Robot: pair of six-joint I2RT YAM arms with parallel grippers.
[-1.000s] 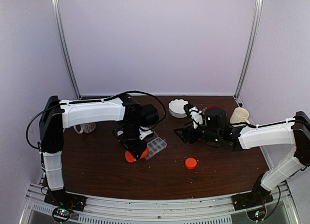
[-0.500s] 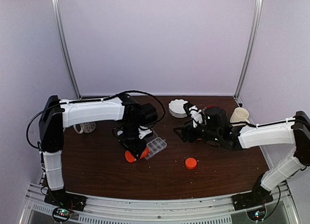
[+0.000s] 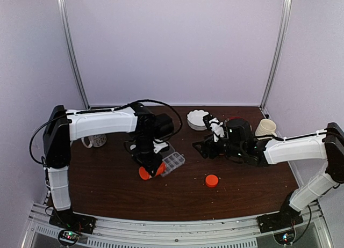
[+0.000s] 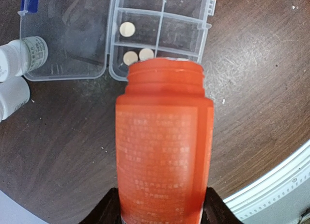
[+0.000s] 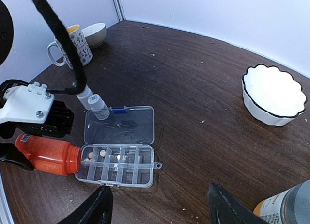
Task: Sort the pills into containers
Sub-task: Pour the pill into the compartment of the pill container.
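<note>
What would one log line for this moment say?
left hand: holding tipped orange bottle, mouth at organizer box | pills: a few in box | right hand: open, empty

Left arm (image 3: 102,123) and right arm (image 3: 295,150) are showing white shells, black joints; black cable (image 3: 156,102) is running along left one.
</note>
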